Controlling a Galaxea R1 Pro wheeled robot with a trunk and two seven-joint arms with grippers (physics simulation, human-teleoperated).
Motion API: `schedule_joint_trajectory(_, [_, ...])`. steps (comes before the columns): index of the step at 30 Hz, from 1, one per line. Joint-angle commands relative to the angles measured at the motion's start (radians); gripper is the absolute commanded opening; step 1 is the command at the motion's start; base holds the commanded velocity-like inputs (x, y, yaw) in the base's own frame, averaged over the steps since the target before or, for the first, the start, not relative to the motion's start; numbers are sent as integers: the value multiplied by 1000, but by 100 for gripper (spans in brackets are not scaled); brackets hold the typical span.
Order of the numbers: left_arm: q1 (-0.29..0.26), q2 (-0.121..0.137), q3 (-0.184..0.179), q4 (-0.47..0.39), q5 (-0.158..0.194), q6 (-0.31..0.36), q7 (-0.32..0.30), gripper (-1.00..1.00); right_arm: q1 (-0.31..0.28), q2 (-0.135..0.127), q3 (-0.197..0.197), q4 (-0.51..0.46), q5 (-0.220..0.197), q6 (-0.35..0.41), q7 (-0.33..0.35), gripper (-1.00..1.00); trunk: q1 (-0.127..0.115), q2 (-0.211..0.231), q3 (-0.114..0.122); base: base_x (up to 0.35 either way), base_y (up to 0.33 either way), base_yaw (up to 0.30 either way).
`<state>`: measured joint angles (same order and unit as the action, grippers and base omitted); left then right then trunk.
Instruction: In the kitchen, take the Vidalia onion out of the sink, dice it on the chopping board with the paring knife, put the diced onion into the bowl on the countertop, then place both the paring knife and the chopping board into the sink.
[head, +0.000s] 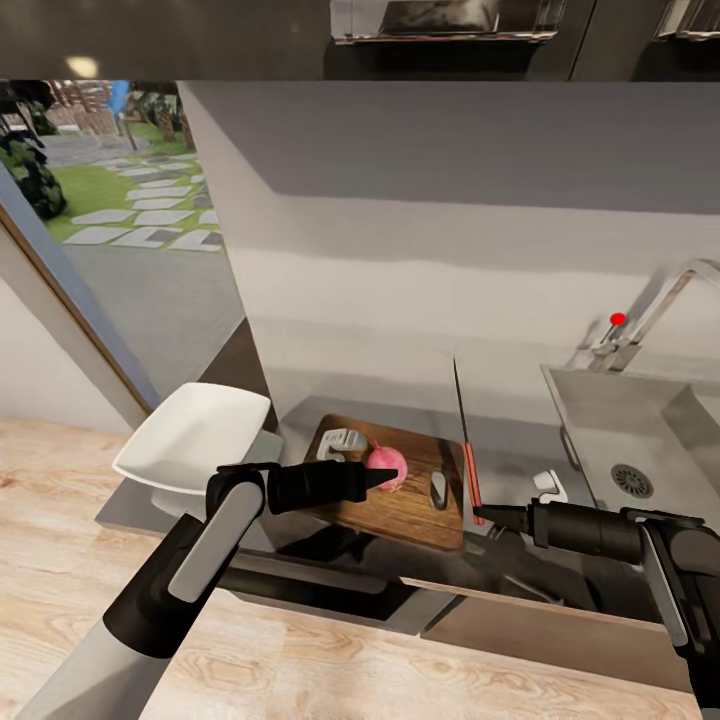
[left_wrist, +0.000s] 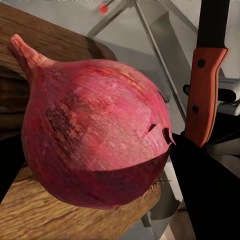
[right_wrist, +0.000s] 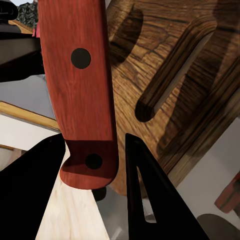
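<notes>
Head view, nearest first: my two arms reach in over the tabletop. My left pincer sits against the onion; the left wrist view shows the bulb close up between dark fingers, so I judge it closed on the onion, steadying it on the chopping board. My right pincer has the butt of the knife handle between its two fingers, as the right wrist view shows, closed on it. The knife is held up in the air at the board's right edge, blade pointing to twelve o'clock. From the onion, the white bowl sits at nine o'clock, at the tabletop's left end. The sink lies off at three o'clock, with the faucet behind it at about one o'clock.

I read this as the start of the dicing step: onion on the board, still whole. Next I'd need to swing the blade over the bulb and press down, clear of my left fingers.
</notes>
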<state>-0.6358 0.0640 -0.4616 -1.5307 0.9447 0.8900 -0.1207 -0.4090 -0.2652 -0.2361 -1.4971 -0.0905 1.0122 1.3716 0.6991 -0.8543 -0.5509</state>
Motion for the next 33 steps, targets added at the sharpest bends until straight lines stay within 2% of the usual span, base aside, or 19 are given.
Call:
schedule_joint_trajectory(1, [-1,0,0,0,-6,2,-7,-100,-1,0,0,0,-3,7,1,-100,0,-1,-1,6,0,0])
schedule_joint_trajectory(22, [-1,1,1,0,-7,1,-7,-100,-1,-1,0,0,-4,7,1,-100,0,-1,-1,39,0,0])
schedule_joint_trajectory(33, [-1,1,3,0,-7,1,-7,-100,-1,0,0,0,-5,8,1,-100,0,-1,-16,0,0,0])
